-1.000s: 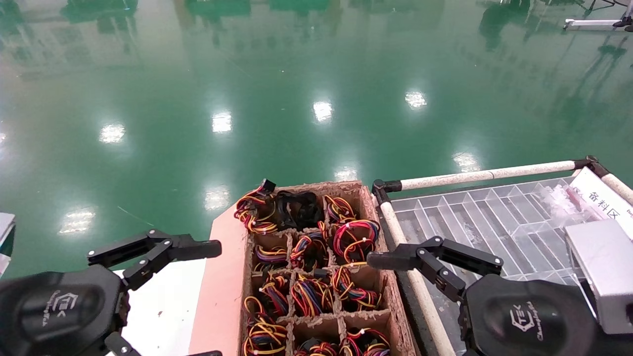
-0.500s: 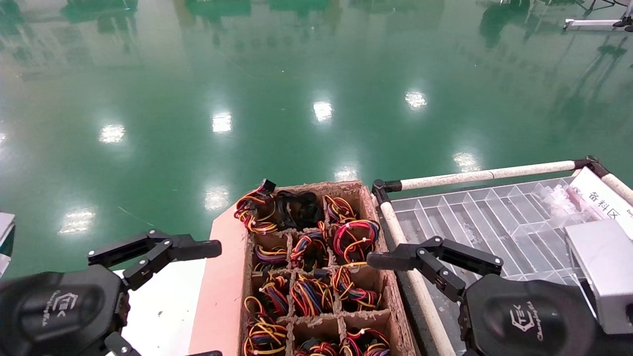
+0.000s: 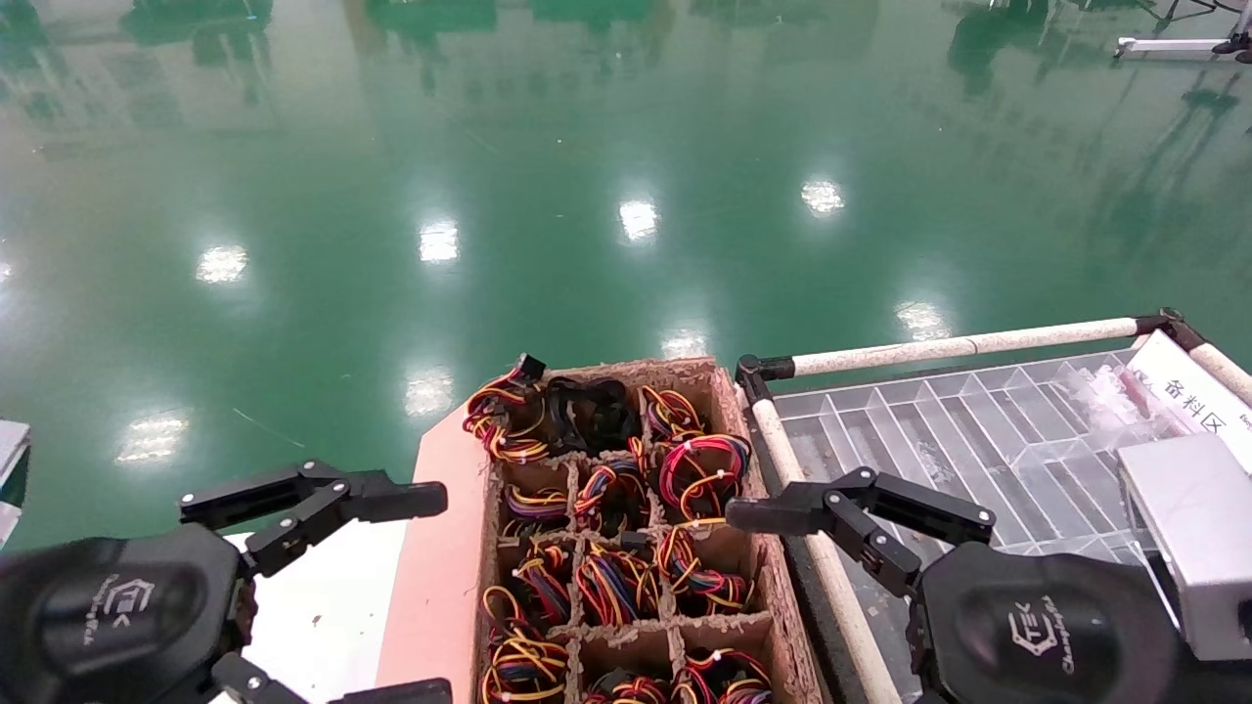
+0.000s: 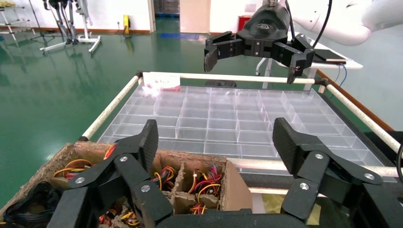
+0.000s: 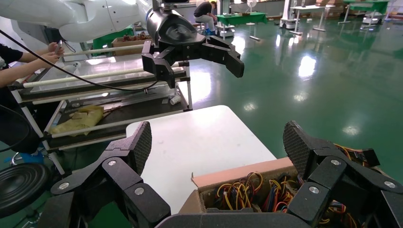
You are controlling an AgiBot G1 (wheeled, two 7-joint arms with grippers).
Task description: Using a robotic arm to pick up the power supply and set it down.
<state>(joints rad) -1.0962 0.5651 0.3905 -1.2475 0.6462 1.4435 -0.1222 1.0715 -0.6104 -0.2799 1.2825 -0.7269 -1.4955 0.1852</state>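
Your left black two-finger pincer (image 3: 437, 594) has begun to close beside the brown cardboard divider crate (image 3: 729, 411) over the last second, and its lower finger now shows more fully. Its jaws are spread wide and hold nothing. Your right black pincer (image 5: 218, 142) hangs at the crate's other side, just as released, and has not budged. The power supply sits in the crate between the two pincers. Only coiled red, yellow, blue and black wire bundles (image 3: 611, 577) show in the compartments. Nothing has been gripped, so I judge you are only starting the approach. Expect the loose wires to snag on the dividers when you lift.
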